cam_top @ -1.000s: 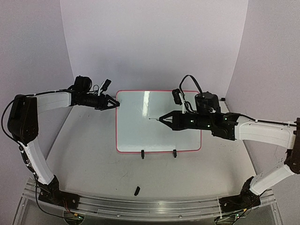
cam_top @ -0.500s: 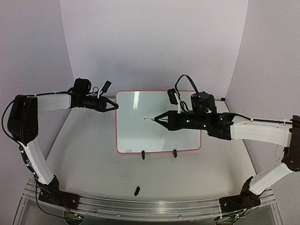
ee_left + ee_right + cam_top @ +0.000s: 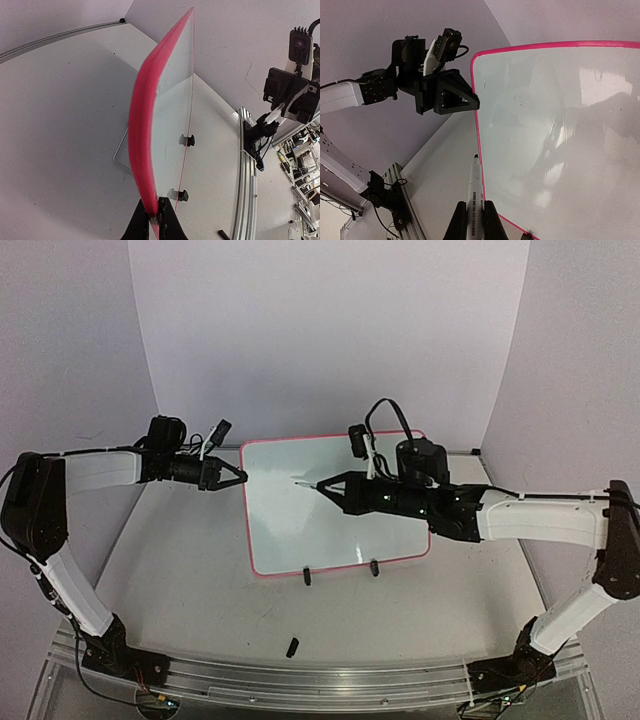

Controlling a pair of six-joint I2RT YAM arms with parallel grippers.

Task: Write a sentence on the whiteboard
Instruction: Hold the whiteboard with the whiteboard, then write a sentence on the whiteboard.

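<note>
Red-framed whiteboard (image 3: pixel 300 530) stood propped on its clip feet, left gripper (image 3: pixel 242 478) pinched its left edge, right gripper (image 3: pixel 321 485) clamped a white marker (image 3: pixel 305 482) at the board's face.

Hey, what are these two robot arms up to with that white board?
They look set to write. The left gripper pinches the pink-framed whiteboard by its left edge, apparently steadying it. The right gripper holds a marker with its tip aimed at the upper part of the board. The white surface looks blank; no writing shows on it.
</note>
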